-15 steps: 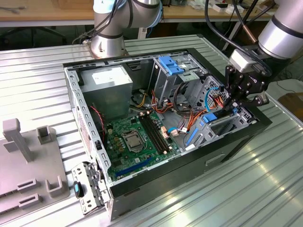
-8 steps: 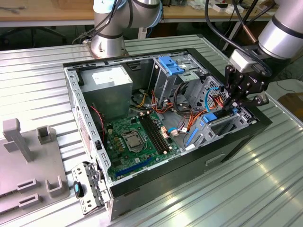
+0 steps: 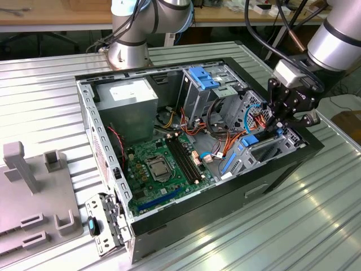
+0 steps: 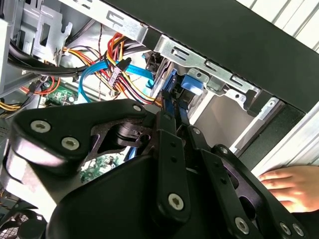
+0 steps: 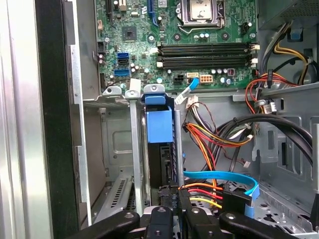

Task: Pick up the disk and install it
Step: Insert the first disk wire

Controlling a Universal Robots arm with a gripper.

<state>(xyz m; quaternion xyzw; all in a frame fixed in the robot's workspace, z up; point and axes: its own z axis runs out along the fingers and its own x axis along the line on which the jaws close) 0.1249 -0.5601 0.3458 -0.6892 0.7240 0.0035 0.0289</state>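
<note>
- Hand (image 3: 280,125) hung over the drive cage at the case corner on the exterior view's right, black fingers clamped on the disk (image 5: 160,149).
- Disk stood on edge in the cage slot, long axis running down into the bay, blue-railed end nearest the motherboard (image 5: 199,35); dark metal slab lower down, bright blue plastic above.
- Lower end of the disk hidden behind the hand's black linkages in both wrist views; how deep it sat could not be told.
- Computer case (image 3: 271,169): black steel shell, grey perforated sheet-metal cage walls, lying open on a ribbed metal worktop (image 3: 316,226).
- Blue flat cable (image 5: 224,177) and red, orange, yellow wires ran just beside the slot.
- A person's hand (image 4: 294,181) rested beside the case edge, partly cut off.
</note>
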